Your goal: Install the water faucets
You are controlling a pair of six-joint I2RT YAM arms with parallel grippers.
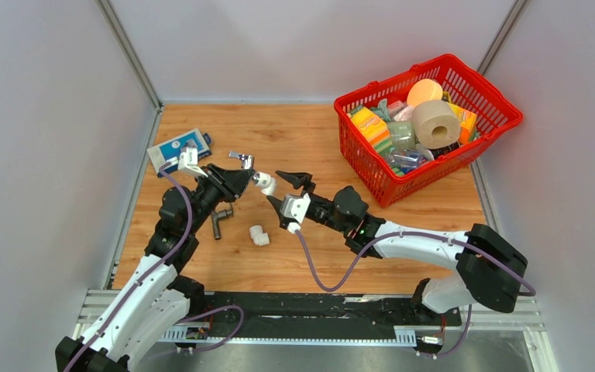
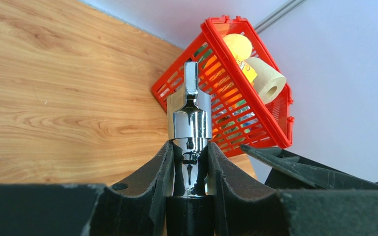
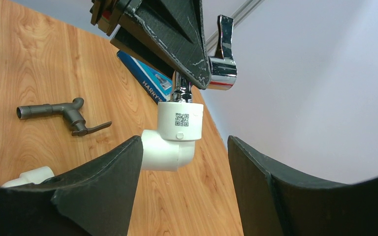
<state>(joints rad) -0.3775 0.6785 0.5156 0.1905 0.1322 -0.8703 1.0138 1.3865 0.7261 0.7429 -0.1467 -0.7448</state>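
Note:
My left gripper (image 1: 245, 179) (image 2: 190, 160) is shut on the stem of the shiny chrome faucet (image 1: 242, 159) (image 2: 189, 115) (image 3: 221, 73) and holds it above the table. A white elbow fitting (image 1: 266, 184) (image 3: 174, 135) sits on the faucet's threaded end. My right gripper (image 1: 290, 192) (image 3: 184, 167) is open just right of that elbow. The elbow's lower end is by one fingertip, and the other finger stands well apart. The dark grey faucet (image 1: 218, 219) (image 3: 59, 114) lies on the wood below the left gripper.
A second white elbow (image 1: 259, 235) (image 3: 29, 176) lies near the grey faucet. A blue package (image 1: 178, 149) (image 3: 145, 73) rests at the back left. A red basket (image 1: 380, 190) (image 2: 275, 125) full of items stands at the back right. Grey walls enclose the table.

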